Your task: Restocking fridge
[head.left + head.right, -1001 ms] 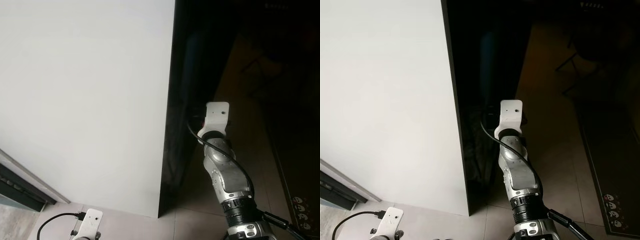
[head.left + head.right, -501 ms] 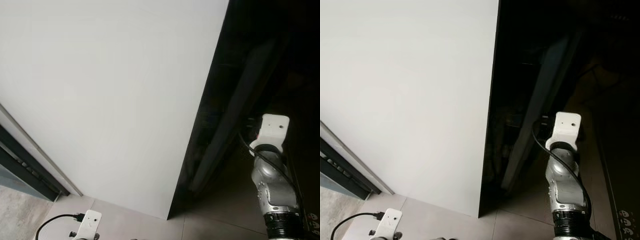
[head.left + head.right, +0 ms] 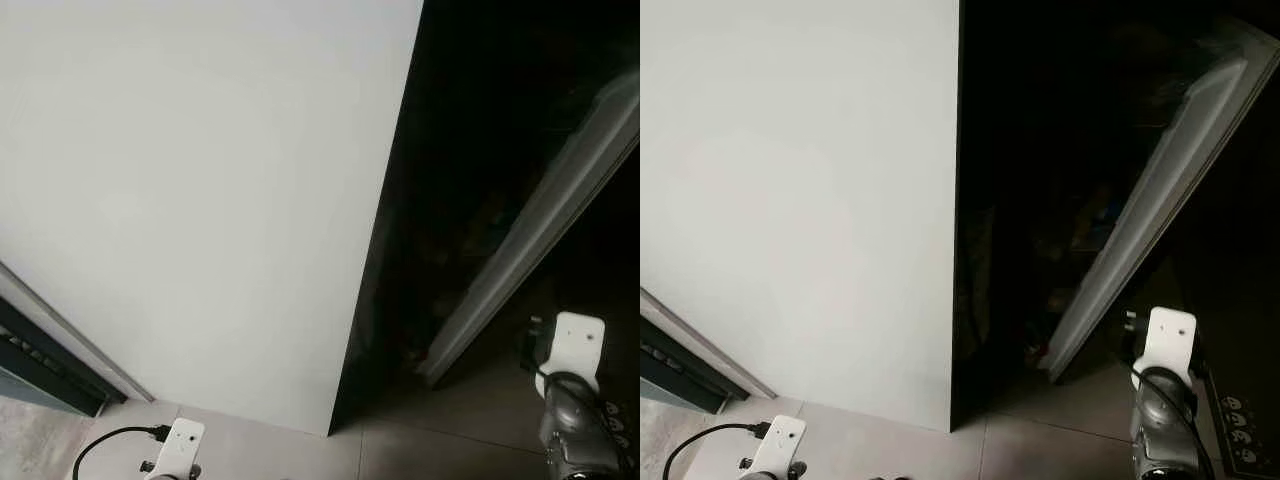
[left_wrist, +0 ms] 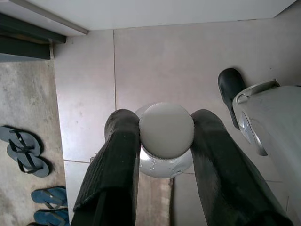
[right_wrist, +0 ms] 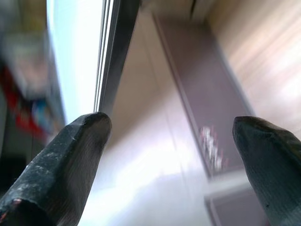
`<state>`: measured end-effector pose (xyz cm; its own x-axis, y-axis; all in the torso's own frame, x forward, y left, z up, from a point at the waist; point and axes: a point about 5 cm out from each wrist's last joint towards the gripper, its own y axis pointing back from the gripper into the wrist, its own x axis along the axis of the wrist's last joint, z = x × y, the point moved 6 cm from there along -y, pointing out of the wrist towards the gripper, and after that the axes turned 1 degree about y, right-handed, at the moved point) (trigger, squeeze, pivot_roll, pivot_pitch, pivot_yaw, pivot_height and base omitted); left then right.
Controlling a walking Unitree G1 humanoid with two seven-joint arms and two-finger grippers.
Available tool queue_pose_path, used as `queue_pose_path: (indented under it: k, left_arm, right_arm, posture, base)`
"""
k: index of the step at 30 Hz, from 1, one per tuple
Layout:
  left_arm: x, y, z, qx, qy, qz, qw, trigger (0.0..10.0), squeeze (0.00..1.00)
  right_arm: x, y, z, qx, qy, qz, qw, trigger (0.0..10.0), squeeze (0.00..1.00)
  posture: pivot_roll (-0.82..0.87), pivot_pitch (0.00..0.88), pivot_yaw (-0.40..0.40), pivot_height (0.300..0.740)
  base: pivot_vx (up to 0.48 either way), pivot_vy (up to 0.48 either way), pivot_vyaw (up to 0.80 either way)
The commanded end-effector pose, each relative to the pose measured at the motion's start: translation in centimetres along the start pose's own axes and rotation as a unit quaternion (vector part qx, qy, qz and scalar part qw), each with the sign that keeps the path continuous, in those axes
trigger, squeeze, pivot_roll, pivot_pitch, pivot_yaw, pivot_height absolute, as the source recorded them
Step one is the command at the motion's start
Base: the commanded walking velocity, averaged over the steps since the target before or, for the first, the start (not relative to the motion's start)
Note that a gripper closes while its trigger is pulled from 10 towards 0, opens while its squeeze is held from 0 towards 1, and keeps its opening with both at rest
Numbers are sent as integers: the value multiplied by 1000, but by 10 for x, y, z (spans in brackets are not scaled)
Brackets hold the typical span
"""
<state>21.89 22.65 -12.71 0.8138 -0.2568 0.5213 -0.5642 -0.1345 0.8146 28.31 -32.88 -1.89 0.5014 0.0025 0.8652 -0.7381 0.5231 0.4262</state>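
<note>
The fridge has a tall white side panel and a dark inside whose contents I cannot make out. Its door stands swung out to the right, showing a pale grey edge. My right arm is low at the right, just off the door's lower end. In the right wrist view my right gripper is open with nothing between its fingers, and the door's edge runs beside one finger. My left gripper hangs low over the floor, shut on a white-capped bottle.
Pale floor tiles lie under the left arm, with several sandals to one side and a dark shoe nearby. A dark patterned mat lies at the right. A dark door track runs at the left.
The fridge door has swung open to the right, baring the dark inside. My right arm has drawn back down and to the right with it. The head camera has also shifted.
</note>
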Motion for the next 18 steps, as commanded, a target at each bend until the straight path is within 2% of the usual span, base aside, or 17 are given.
queue_pose_path:
  k: [1,2,3,7,8,11,18]
  left_arm:
    - [-7,1,-1,-1,2,-12,1000,10000,0]
    - [-7,1,-1,-1,3,-11,1000,10000,0]
    - [-7,1,-1,-1,4,-11,1000,10000,0]
    - [-8,1,-1,-1,6,-12,1000,10000,0]
    - [-9,1,-1,-2,6,-12,1000,10000,0]
    - [-11,1,0,-6,1,-14,1000,10000,0]
    - [-17,2,-1,-7,5,-24,1000,10000,0]
  right_arm:
    - [-20,2,2,6,-5,-27,1000,10000,0]
    - [-54,10,-7,33,4,-81,996,10000,0]
    - [-70,15,-11,44,7,-107,993,10000,0]
    - [-112,35,-25,85,32,-166,982,10000,0]
    - [-131,47,-31,102,25,-195,975,10000,0]
    - [-162,68,-36,118,23,-245,962,10000,0]
    - [-174,79,-42,137,4,-261,956,10000,0]
  posture:
    - [14,89,6,740]
    - [14,88,7,740]
    - [11,86,7,740]
    - [22,59,10,740]
    - [28,49,16,740]
    - [43,25,21,740]
    - [8,0,33,740]
  base:
    - [0,0,0]
    - [0,0,0]
    - [0,0,0]
    - [0,0,0]
    - [0,0,0]
    - [0,0,0]
    - [0,0,0]
